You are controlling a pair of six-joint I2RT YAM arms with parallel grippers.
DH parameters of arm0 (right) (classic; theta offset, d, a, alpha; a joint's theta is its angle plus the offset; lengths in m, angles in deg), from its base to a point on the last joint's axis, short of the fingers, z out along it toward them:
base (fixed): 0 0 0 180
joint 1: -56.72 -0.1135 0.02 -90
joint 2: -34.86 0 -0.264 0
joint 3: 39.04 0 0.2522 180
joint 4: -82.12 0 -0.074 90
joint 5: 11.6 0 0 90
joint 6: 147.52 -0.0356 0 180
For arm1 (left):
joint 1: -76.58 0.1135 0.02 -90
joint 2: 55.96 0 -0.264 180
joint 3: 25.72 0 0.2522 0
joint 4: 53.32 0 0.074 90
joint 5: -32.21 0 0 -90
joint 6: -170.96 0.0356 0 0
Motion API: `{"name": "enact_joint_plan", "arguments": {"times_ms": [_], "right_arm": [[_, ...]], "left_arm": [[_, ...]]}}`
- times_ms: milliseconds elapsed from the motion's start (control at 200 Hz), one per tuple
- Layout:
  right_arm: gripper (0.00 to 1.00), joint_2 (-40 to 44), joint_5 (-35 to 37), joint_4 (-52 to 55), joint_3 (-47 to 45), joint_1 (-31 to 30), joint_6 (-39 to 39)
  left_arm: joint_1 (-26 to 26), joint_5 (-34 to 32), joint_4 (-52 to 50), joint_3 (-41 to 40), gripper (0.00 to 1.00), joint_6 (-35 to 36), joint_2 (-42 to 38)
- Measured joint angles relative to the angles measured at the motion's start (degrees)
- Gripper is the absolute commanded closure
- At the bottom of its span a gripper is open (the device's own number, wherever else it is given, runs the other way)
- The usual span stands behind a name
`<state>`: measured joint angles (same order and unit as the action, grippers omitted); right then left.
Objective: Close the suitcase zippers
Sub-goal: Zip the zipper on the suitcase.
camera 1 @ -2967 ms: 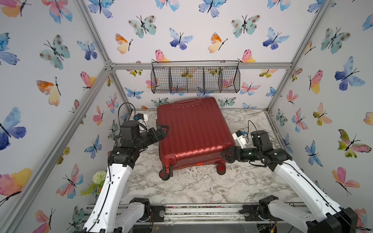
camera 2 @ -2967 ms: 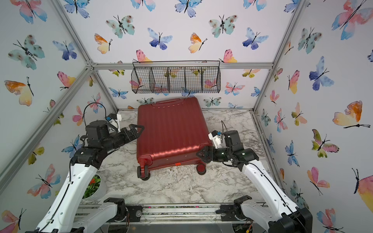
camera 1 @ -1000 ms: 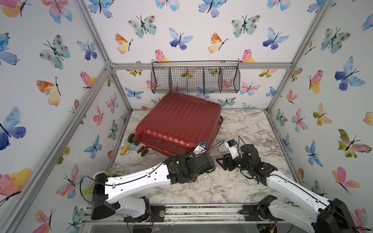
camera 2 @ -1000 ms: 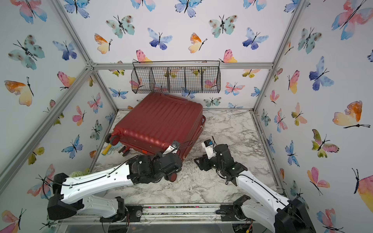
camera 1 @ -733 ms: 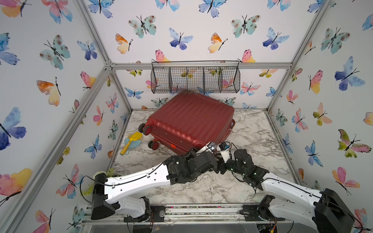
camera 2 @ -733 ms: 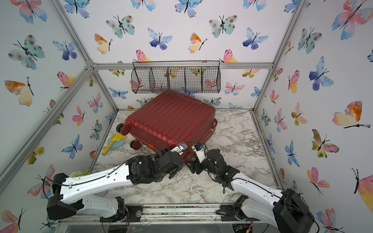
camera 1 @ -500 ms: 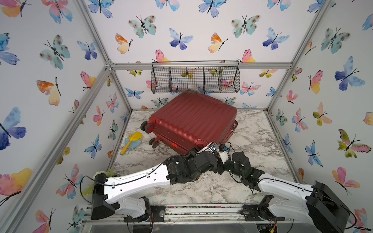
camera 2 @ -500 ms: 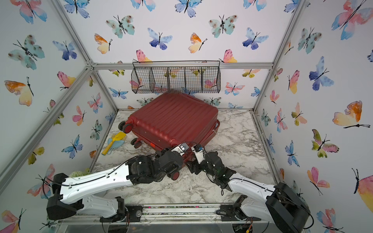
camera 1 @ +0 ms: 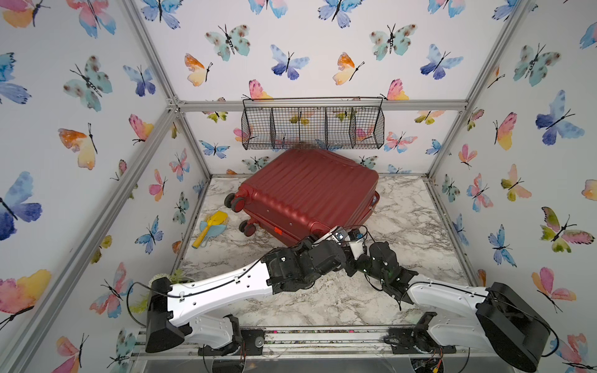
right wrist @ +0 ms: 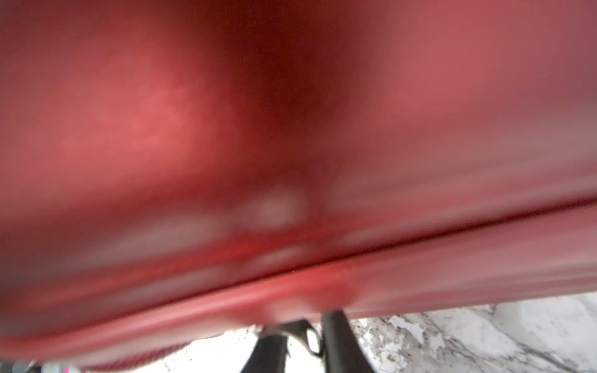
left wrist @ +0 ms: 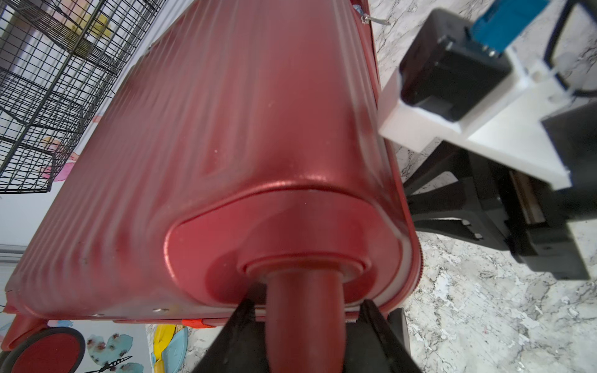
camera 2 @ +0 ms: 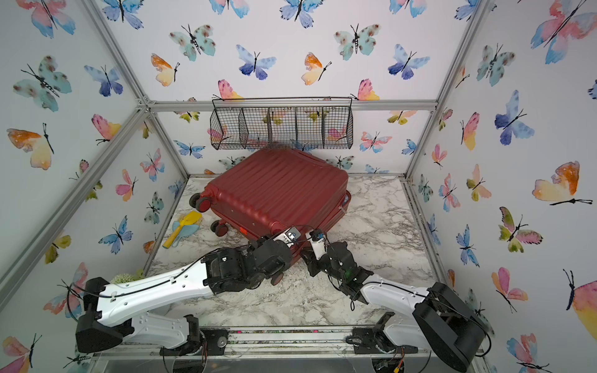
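Suitcase (camera 1: 310, 190) is lying flat on the marble table (camera 1: 413, 232) in both top views. Ribbed shell is facing up, case turned at an angle, far edge sitting under the wire basket (camera 1: 311, 127), wheels (camera 1: 238, 203) pointing twd the L wall. Yellow/blue toy scoop (camera 1: 210, 227) is lying near the wheels, not touching. Both my arms are reaching low across the table to the case's near corner: L arm (camera 1: 226, 287) coming from the L, R arm (camera 2: 397, 297) from the R, wrists nearly touching. Tips are hiding under the wrists here. A metal zip pull (camera 1: 373, 210) is sticking out at the far R corner.

L wrist view: my left gripper (left wrist: 305, 310) is clamping the red wheel stem (left wrist: 303, 290) at the case corner, one finger pressing each side, so I'm holding the suitcase by that stem. Zipper (left wrist: 419, 258) teeth are running round the corner edge just beside it. R wrist cam mount (left wrist: 452, 106) is sitting close beside the case.

R wrist view: very blurry, red shell filling most of it w/ the seam line crossing. My right gripper (right wrist: 307, 323) is standing narrow, tips right up against the lower shell edge. A small metal loop (right wrist: 310, 337) is sitting btwn them; can't tell if I'm actually pinching it.
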<state>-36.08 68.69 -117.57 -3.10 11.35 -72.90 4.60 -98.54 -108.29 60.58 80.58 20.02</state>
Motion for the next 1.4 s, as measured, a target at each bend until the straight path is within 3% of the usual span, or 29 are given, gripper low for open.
{"name": "enact_joint_plan", "arguments": {"times_ms": [35, 265, 591, 791, 946, 1096, 1241, 1397], "right_arm": [[0.97, 0.00, -0.68, -0.68, -0.28, 0.00, -0.50], [0.98, 1.14, -2.84, -1.01, -0.50, -0.87, -3.06], [0.97, 11.30, 12.57, 9.22, -1.99, -10.95, -5.01], [0.97, 12.81, 17.14, 12.92, -1.97, -13.51, -4.98], [0.97, 14.75, 23.78, 17.25, -1.99, -18.78, -4.55], [0.97, 15.72, 25.05, 18.91, -0.52, -20.92, -2.51], [0.97, 12.52, 26.45, 15.34, -0.22, -21.24, -2.43], [0.97, 8.33, 31.76, 2.73, -4.68, -22.62, -5.40]], "left_arm": [[0.02, 0.13, 0.24, -0.02, 1.00, 0.02, 0.00], [1.60, 1.95, 1.53, -0.20, 1.00, 0.61, -0.15], [2.71, 4.55, 3.48, -0.68, 1.00, 1.68, -0.17], [3.39, 8.28, 6.29, -1.05, 1.00, -1.20, 1.62], [3.91, 9.18, 6.64, -0.98, 1.00, -3.80, 4.13], [6.40, 12.87, 7.52, -0.94, 1.00, -4.24, 4.28], [6.84, 18.36, 7.52, 1.57, 1.00, -10.80, 6.43], [6.03, 21.73, 12.07, 0.50, 0.98, -19.67, 7.26]]}}
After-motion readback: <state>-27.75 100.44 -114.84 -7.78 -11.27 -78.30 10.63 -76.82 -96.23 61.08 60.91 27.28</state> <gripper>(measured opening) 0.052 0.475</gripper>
